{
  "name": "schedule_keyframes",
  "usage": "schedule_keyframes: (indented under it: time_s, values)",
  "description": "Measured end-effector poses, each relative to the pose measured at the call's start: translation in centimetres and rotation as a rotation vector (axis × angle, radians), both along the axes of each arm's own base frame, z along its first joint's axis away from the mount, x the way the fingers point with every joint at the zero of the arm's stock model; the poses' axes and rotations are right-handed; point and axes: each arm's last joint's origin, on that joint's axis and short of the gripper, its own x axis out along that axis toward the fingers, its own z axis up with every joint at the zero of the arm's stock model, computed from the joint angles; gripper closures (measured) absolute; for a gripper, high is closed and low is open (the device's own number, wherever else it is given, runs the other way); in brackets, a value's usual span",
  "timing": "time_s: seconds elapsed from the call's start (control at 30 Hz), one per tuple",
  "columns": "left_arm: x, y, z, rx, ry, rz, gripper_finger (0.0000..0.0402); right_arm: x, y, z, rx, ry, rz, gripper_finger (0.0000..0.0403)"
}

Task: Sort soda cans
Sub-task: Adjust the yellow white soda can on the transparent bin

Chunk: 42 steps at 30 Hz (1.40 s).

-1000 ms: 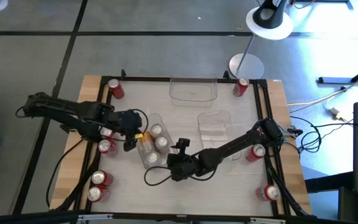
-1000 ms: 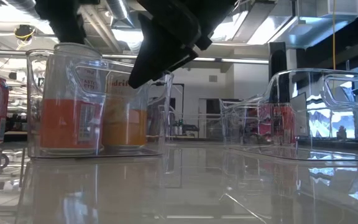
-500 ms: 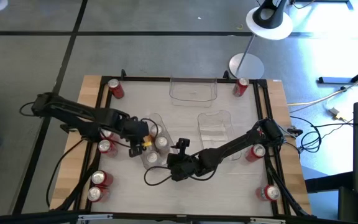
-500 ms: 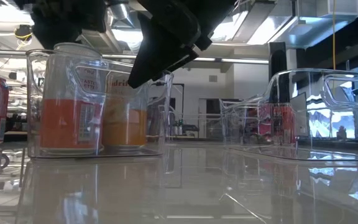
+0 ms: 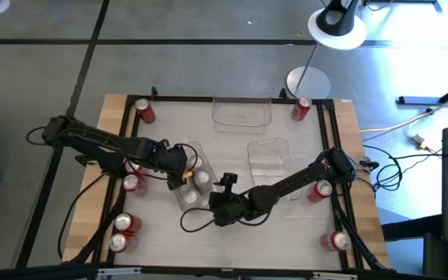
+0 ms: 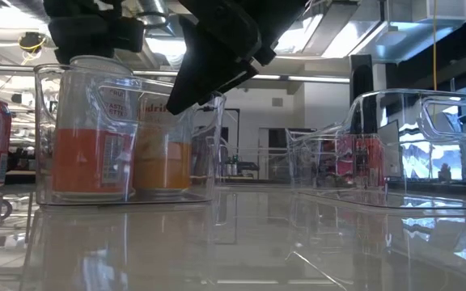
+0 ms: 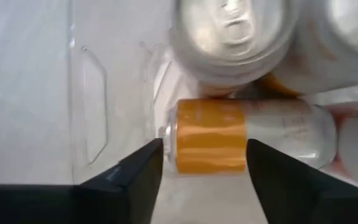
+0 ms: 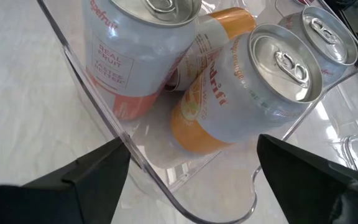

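We see the left gripper point(image 5: 182, 173) reaching in from the table's left side, its arm stretched nearly flat across the wood edge, poised directly above the clear bin point(image 5: 187, 204) near the table's middle. In the left wrist view its fingers point(image 7: 129, 180) stand wide apart, and between them, just below, lies an orange-banded can point(image 7: 241, 144) on its side inside the bin, not touched by either finger. Just beyond that tipped can stands an upright silver-topped can point(image 7: 235, 37).

The right gripper point(image 5: 218, 208) hangs beside the same bin on its opposite side, its arm running low from the table's right edge with the elbow bent. Its fingers point(image 8: 79, 180) are spread wide with nothing between them. Just ahead of it, inside the bin wall, we make out a pale can with a pink base point(image 8: 129, 56) and an orange-based can point(image 8: 241, 87), both upright.

Red cans point(image 5: 131, 183) stand well apart from both grippers along the table's left and right edges and at its far corners.
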Motion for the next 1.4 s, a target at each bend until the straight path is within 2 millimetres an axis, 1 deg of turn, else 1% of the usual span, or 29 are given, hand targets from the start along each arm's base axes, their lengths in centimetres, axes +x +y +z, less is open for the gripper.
schedule_keyframes:
  time_s: [0.1,0.2,0.57,0.7,0.83,1.13,1.27,1.4]
  values:
    - [0.2,-0.1,-0.3,-0.004,0.011,-0.012,0.0153,0.0,0.0,0.0,0.000,0.000,0.000,0.0056]
    - [0.3,0.0,-0.5,-0.003,0.024,-0.010,0.0144,0.1,-0.1,0.0,0.002,-0.001,-0.002,0.0056]
    - [1.2,2.2,-2.1,-0.003,0.111,0.123,0.0148,0.1,-0.2,0.0,0.012,-0.002,-0.008,0.0056]
    - [1.6,2.5,-2.7,-0.050,0.143,0.090,0.0148,0.1,-0.2,0.0,0.012,-0.002,-0.008,0.0056]
    - [1.9,3.0,-3.1,-0.062,0.166,0.095,0.0148,0.1,-0.2,0.0,0.012,-0.002,-0.008,0.0056]
    - [1.8,4.2,-3.2,-0.255,0.198,0.042,0.0148,0.1,-0.2,0.0,0.012,-0.002,-0.008,0.0056]
    - [1.8,4.5,-3.4,-0.393,0.199,-0.034,0.0149,0.1,-0.2,0.0,0.012,-0.001,-0.008,0.0056]
    - [1.7,4.4,-3.3,-0.418,0.204,-0.096,0.0159,0.1,-0.2,0.0,0.016,-0.002,-0.011,0.0056]
